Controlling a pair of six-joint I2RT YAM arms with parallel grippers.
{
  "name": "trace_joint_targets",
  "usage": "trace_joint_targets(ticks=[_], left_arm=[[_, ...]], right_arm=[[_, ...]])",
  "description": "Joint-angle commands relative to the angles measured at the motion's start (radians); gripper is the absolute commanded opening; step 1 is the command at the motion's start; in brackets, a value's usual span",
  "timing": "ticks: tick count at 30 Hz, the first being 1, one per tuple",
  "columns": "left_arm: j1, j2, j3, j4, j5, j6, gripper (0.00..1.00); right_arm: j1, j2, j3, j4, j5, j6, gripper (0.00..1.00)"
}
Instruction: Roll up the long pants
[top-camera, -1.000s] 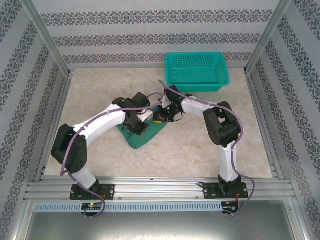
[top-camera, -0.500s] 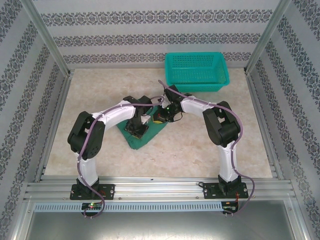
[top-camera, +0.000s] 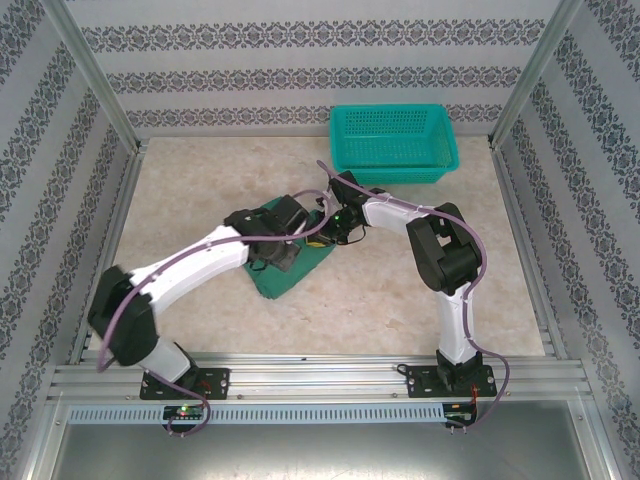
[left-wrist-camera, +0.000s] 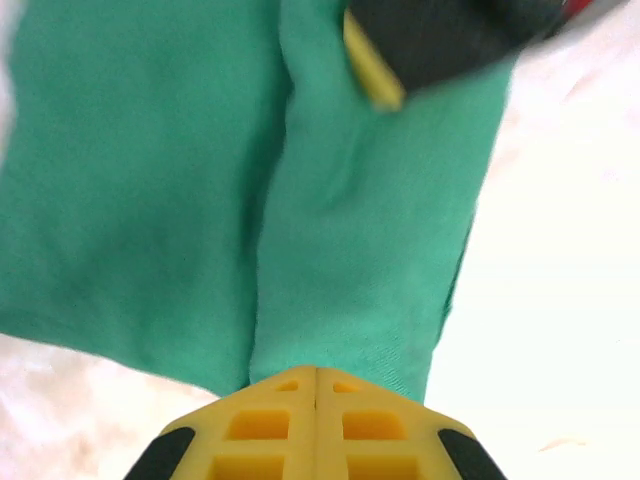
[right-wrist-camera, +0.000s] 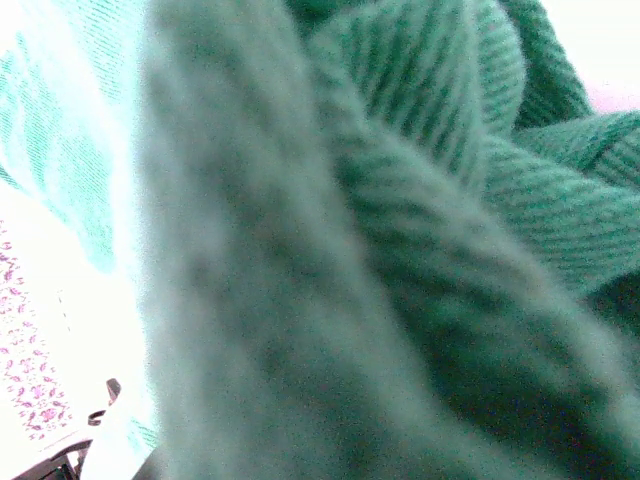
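Observation:
The long pants (top-camera: 287, 282) lie as a folded dark green bundle in the middle of the table. My left gripper (top-camera: 282, 250) is over the bundle. In the left wrist view its yellow fingers (left-wrist-camera: 316, 378) are shut tip to tip with nothing between them, at the near edge of the green cloth (left-wrist-camera: 350, 250). A fold ridge runs from there up to a yellow finger (left-wrist-camera: 372, 75) of the right gripper (top-camera: 323, 236), which sits at the far right end of the bundle. Bunched cloth (right-wrist-camera: 420, 200) presses against the right wrist camera and hides its fingers.
A teal mesh basket (top-camera: 393, 150) stands at the back right against the wall, just behind the right arm's wrist. Patterned walls and metal posts (top-camera: 90, 80) close in the table on three sides. Bare tabletop (top-camera: 180, 190) spreads to the left.
The left arm's elbow has swung out and down to the left, and its gripper has shifted slightly back and to the right over the pants. The right arm has stayed put.

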Motion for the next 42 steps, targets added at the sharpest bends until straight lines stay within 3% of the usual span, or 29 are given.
trace_joint_targets(ticks=[1,4,5,7,8,10,14,19,26,42], left_arm=[[0.010,-0.029,-0.005,0.118,-0.039,-0.071,0.00],[0.022,0.004,0.054,0.077,0.090,-0.081,0.00],[0.015,0.019,0.073,0.054,0.076,-0.088,0.00],[-0.008,0.033,0.075,0.043,0.076,-0.056,0.47],[-0.029,0.038,0.071,0.037,0.049,-0.033,0.54],[-0.070,0.045,0.054,0.021,-0.002,0.023,0.58],[-0.174,0.116,0.032,-0.061,-0.282,0.101,0.72],[-0.208,0.125,-0.065,-0.011,-0.296,0.144,0.88],[-0.223,0.224,-0.098,0.021,-0.405,0.189,0.88],[-0.239,0.409,-0.095,0.090,-0.386,0.210,0.84]], right_arm=[[-0.007,0.072,-0.038,-0.097,0.155,-0.004,0.00],[-0.002,0.075,-0.032,-0.097,0.155,-0.006,0.00],[-0.001,0.078,-0.032,-0.095,0.152,-0.006,0.00],[0.003,0.078,-0.028,-0.099,0.152,-0.011,0.00],[0.004,0.079,-0.028,-0.101,0.154,-0.012,0.00],[0.004,0.073,-0.034,-0.100,0.158,-0.013,0.00],[0.002,0.068,-0.048,-0.092,0.159,-0.014,0.00],[0.002,0.068,-0.057,-0.090,0.157,-0.015,0.00],[-0.001,0.074,-0.058,-0.082,0.147,-0.013,0.00],[-0.011,0.076,-0.075,-0.062,0.135,-0.009,0.00]])
